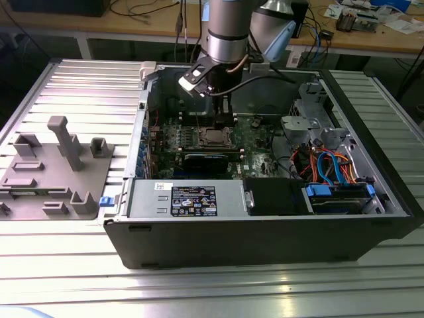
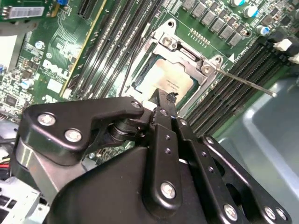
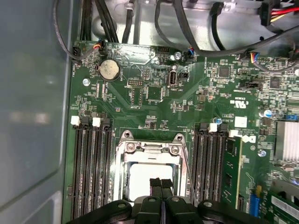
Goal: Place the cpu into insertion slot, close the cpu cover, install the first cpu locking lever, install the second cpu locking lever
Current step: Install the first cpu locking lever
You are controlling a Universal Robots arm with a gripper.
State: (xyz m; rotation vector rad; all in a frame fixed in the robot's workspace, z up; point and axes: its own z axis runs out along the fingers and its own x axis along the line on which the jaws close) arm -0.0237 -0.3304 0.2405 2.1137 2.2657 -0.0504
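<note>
Exterior view: the end effector (image 1: 224, 114) is held inside the computer case (image 1: 265, 238), just above the insertion slot (image 1: 213, 137).
Second wrist view: its fingers (image 2: 163, 135) are pressed together, nothing gripped.
First wrist view: the cpu (image 3: 140, 179) is seen seated under the cpu cover (image 3: 152, 148).

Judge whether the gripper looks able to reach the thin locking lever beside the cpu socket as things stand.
Probably yes. The gripper hangs shut just over the cpu cover, and the lever stands free beside it above the low memory slots, with no cable or part crossing the way between.
</note>
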